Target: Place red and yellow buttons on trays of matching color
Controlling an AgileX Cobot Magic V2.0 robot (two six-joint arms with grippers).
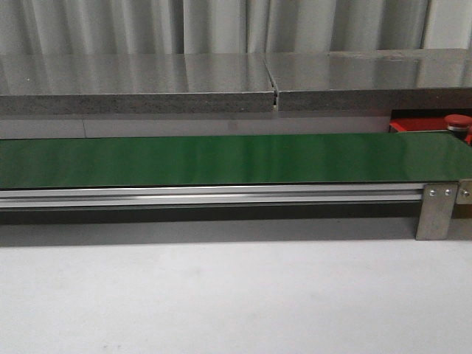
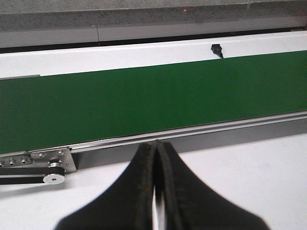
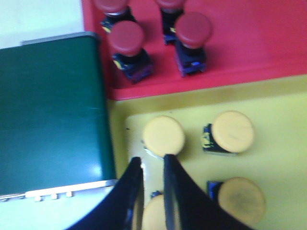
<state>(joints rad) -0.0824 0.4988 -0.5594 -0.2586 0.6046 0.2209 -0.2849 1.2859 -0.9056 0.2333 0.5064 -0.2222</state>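
Sorting looks nearly finished: four red buttons [image 3: 127, 37] fill the red tray [image 3: 268, 43] at upper right, four yellow buttons [image 3: 233, 132] the yellow tray [image 3: 288, 124] below, the green belt [image 1: 221, 158] is bare, the left gripper [image 2: 155, 158] is clenched empty, and the right gripper [image 3: 152, 165] is slightly parted, grasping nothing.

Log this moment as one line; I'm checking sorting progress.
belt: green conveyor belt bare | red tray: red buttons | yellow tray: yellow buttons | right gripper: open over yellow tray | left gripper: shut, empty

Both grippers empty, jaws near closed.
Left gripper [image 2: 154, 158] fingers pressed together; right gripper [image 3: 152, 163] fingers slightly parted, holding nothing.
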